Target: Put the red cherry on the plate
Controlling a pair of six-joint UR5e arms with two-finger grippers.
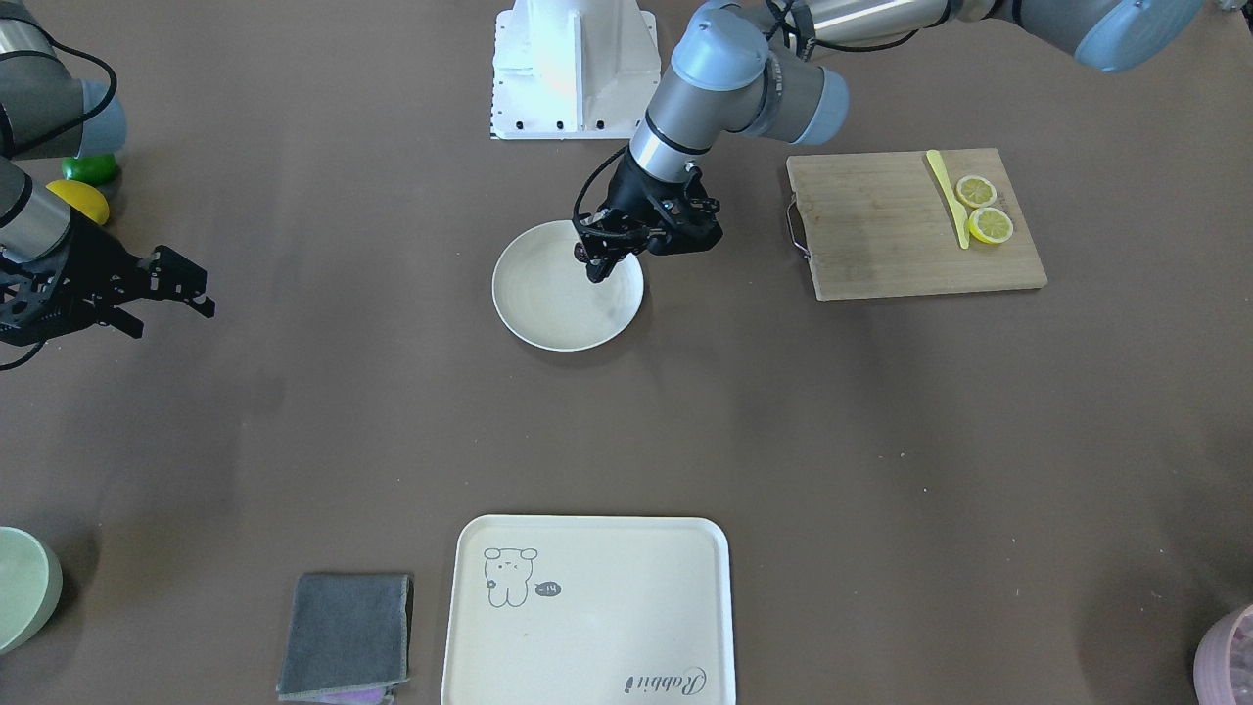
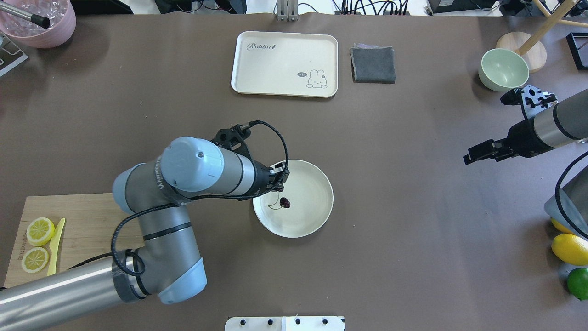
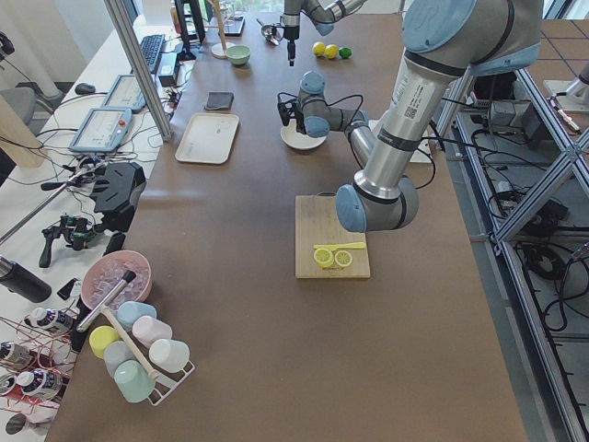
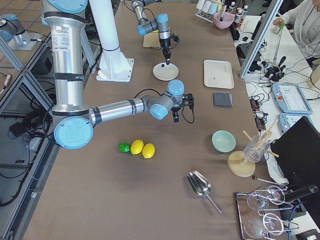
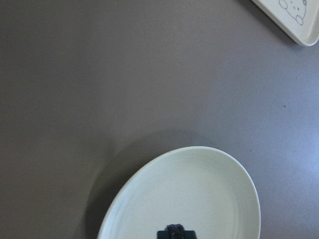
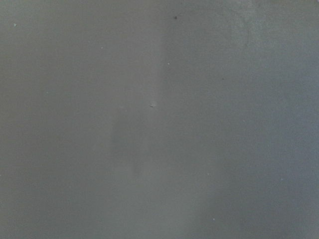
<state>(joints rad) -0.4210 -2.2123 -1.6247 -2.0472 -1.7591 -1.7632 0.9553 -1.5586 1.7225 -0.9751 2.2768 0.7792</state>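
The round cream plate (image 2: pixel 310 202) (image 1: pixel 548 318) lies mid-table. My left gripper (image 1: pixel 594 275) (image 2: pixel 280 187) points down over the half of the plate nearer the robot. Its fingers are drawn together to a narrow tip. The red cherry (image 2: pixel 285 202), a small dark red ball with a thin stem curving left, is held between those fingertips, above the plate; it does not rest on it. The left wrist view shows the plate (image 5: pixel 199 189) with a dark lump (image 5: pixel 174 227) at the fingertips. My right gripper (image 2: pixel 486 129) (image 1: pixel 171 315) hangs open and empty, far off to the side.
A wooden cutting board (image 1: pixel 881 230) with two lemon slices and a yellow knife lies on the left arm's side. Along the far edge are the bear tray (image 2: pixel 285 62), a grey cloth (image 2: pixel 373 64) and a green bowl (image 2: pixel 503 69). Lemons and a lime (image 2: pixel 569 250) lie near the right arm.
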